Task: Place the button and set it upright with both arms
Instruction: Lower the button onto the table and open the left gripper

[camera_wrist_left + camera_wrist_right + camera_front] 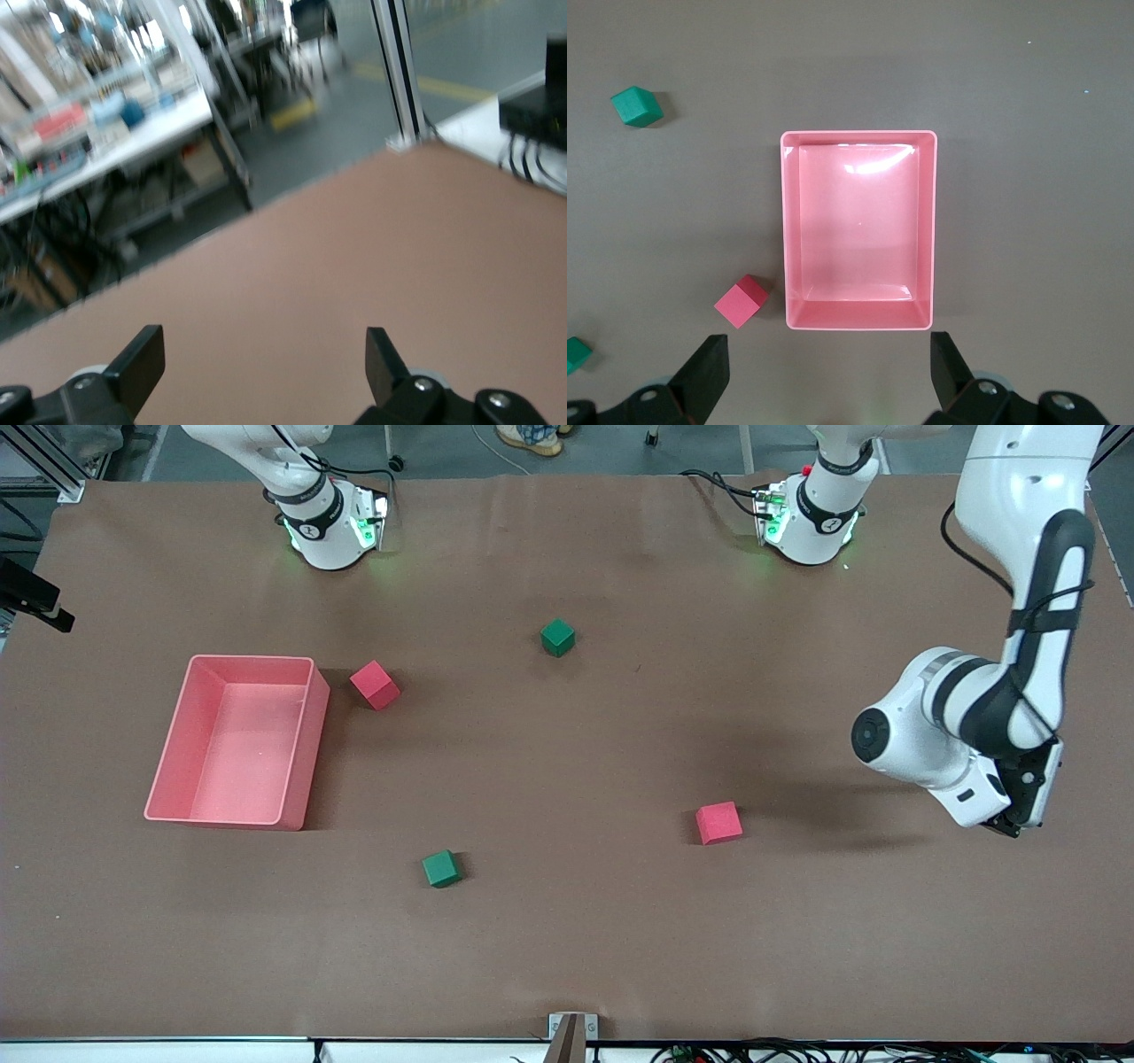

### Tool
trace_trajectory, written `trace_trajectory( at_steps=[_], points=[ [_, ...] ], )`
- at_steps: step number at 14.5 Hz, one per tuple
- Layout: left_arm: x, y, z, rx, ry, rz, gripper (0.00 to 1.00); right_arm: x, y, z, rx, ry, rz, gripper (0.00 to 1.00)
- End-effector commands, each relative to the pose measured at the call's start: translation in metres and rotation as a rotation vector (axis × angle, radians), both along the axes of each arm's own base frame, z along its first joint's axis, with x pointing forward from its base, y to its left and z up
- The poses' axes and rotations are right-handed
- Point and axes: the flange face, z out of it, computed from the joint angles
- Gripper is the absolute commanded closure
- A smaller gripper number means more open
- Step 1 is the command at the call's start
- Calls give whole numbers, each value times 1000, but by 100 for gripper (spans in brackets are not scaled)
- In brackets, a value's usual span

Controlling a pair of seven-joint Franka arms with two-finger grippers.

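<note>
The button shows in no view. My left gripper [263, 342] is open and empty, well above bare brown table at the left arm's end. In the front view its black tip [1008, 827] shows under its white body. My right gripper [829, 345] is open and empty, high above the table and looking straight down on the pink bin [858, 135]. Its black fingers show at the left edge of the front view, where the right arm's base [323, 522] shows too.
The pink bin [301, 753] stands empty toward the right arm's end. One red cube [374, 685] lies beside it, another [718, 822] lies near the left arm. Two green cubes [557, 637] [441, 868] lie mid-table. The table's edge [310, 190] is close to the left gripper.
</note>
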Motion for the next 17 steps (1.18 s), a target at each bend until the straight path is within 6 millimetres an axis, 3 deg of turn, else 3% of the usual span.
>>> trace_trajectory(
  at_steps=[1, 3, 6, 9, 13, 15, 17],
  points=[
    [27, -17, 45, -232, 76, 7, 0, 1, -2, 4, 18, -9, 5, 0],
    [31, -25, 90, -415, 138, -28, 0, 2, -2, 4, 18, -12, 5, 0],
    [20, -22, 131, -595, 242, -107, 0, 3, -1, 5, 17, -26, 8, 0],
    [10, -33, 157, -723, 371, -207, 0, 8, 2, -2, 17, -15, 15, 0],
    [-3, -39, 210, -917, 508, -322, 0, 14, 3, -13, 30, -5, 19, 0],
    [-9, -34, 218, -1015, 570, -388, 0, 15, 5, -21, 31, 4, 21, 0],
    [-16, -29, 238, -1062, 570, -460, 0, 15, 4, -26, 33, 16, 20, 0]
  ],
)
